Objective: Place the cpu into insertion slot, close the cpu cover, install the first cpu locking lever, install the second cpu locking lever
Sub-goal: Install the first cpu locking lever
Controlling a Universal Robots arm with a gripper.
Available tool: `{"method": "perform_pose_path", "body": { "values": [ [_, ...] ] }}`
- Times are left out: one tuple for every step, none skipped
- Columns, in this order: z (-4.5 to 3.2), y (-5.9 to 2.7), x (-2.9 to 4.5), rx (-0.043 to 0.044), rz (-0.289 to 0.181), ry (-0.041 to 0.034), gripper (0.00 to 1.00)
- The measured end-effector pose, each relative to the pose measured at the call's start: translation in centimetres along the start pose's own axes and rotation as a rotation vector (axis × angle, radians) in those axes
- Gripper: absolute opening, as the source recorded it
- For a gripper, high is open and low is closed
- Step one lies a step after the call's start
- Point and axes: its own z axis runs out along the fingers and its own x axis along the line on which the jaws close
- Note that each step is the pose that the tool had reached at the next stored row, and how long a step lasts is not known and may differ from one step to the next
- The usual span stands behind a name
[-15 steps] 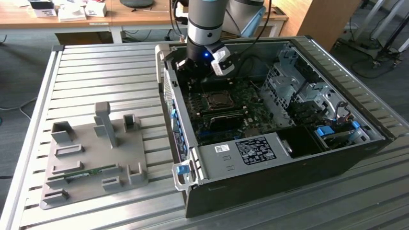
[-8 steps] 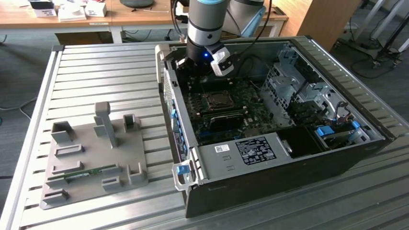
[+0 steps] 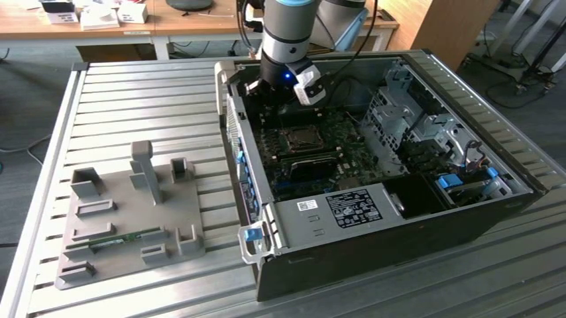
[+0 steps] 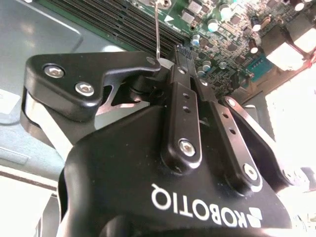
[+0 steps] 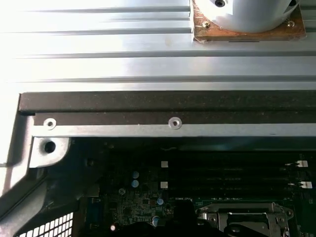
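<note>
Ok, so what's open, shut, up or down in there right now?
computer case: open, lying on its side.
cpu cover: lying flat, looks shut.
locking lever: sticking up, not latched.
gripper: down inside the case, right by the lever.

Hand [image 4: 165, 63] looks glossy black, locking lever [image 4: 157, 29] shiny wire, table [image 3: 132, 99] ribbed metal.
</note>
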Motion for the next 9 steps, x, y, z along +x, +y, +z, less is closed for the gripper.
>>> {"method": "perform_pose_path", "body": {
  "values": [
    [0.01,0.0,-0.14,0.0,0.0,0.0,0.11],
    [0.01,0.0,-0.3,0.0,0.0,0.0,0.11],
    [0.02,0.01,-0.45,0.0,0.0,0.0,0.11],
    [0.03,0.01,-0.61,0.0,0.0,0.0,0.11],
    [0.04,0.01,-0.77,0.0,0.0,0.0,0.11],
    [0.05,0.01,-0.94,0.0,0.0,-0.0001,0.11],
    [0.06,0.02,-1.11,0.0,0.0,0.0,0.11],
    [0.06,0.02,-1.29,0.0,0.0,0.0,0.11],
    [0.07,0.02,-1.49,0.0,0.0,0.0,0.11]
  ]
}}
